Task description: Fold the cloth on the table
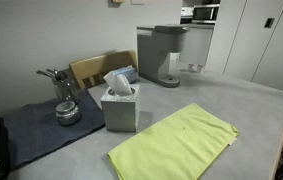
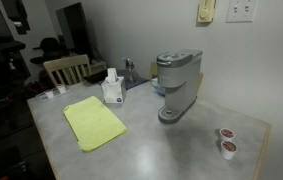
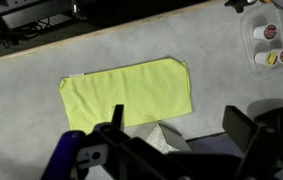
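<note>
The yellow-green cloth [image 1: 176, 142] lies flat on the light grey table [image 1: 251, 100]. It also shows in an exterior view [image 2: 93, 122] and in the wrist view [image 3: 126, 92], where it lies folded in half as one rectangle. My gripper [image 3: 181, 125] shows in the wrist view and in one exterior view. It is open and empty, high above the table, over the tissue box [image 3: 161, 138] at the cloth's near edge. It touches nothing.
A tissue box [image 1: 120, 105] stands beside the cloth, next to a dark grey-blue mat [image 1: 36, 130] with a metal utensil holder [image 1: 66, 105]. A grey coffee machine [image 2: 176, 85] stands further along, with coffee pods [image 2: 226, 140] near the table corner. A wooden chair [image 1: 96, 68] is behind.
</note>
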Controlling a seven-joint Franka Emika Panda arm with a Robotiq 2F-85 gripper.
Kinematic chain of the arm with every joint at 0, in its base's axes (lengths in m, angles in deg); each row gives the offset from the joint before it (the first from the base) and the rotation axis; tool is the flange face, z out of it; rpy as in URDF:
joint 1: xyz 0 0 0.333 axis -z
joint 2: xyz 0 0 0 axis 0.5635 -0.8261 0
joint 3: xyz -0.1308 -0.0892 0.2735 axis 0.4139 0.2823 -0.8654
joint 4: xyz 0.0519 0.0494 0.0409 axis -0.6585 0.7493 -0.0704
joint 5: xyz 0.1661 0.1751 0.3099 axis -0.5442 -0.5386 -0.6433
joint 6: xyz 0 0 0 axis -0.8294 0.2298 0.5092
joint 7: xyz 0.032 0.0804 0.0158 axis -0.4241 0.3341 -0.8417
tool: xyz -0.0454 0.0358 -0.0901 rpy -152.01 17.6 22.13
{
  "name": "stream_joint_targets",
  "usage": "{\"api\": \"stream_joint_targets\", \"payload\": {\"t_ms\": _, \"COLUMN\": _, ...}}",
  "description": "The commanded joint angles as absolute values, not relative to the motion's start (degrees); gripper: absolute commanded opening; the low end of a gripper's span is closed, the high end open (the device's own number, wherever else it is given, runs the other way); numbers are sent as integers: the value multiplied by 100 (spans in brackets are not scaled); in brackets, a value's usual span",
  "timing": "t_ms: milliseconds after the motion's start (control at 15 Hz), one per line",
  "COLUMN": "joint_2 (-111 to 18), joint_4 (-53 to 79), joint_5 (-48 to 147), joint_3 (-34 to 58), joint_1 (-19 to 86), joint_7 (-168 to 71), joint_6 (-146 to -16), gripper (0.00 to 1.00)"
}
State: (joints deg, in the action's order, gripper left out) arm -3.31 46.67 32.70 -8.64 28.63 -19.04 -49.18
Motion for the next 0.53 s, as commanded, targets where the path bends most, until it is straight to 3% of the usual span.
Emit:
{"api": "stream_joint_targets", "payload": {"t_ms": 0, "joint_2": -343, "joint_4": 4650, "joint_5": 3291, "joint_3": -830, "joint_1": 2822, "joint_7": -1886, "joint_6": -4904, "gripper": 100}}
{"api": "stream_joint_targets", "payload": {"t_ms": 467, "joint_2": -571, "joint_4": 4876, "joint_5": 3139, "joint_3": -736, "joint_1": 2789, "joint_7": -2160, "joint_6": -5347, "gripper": 100}}
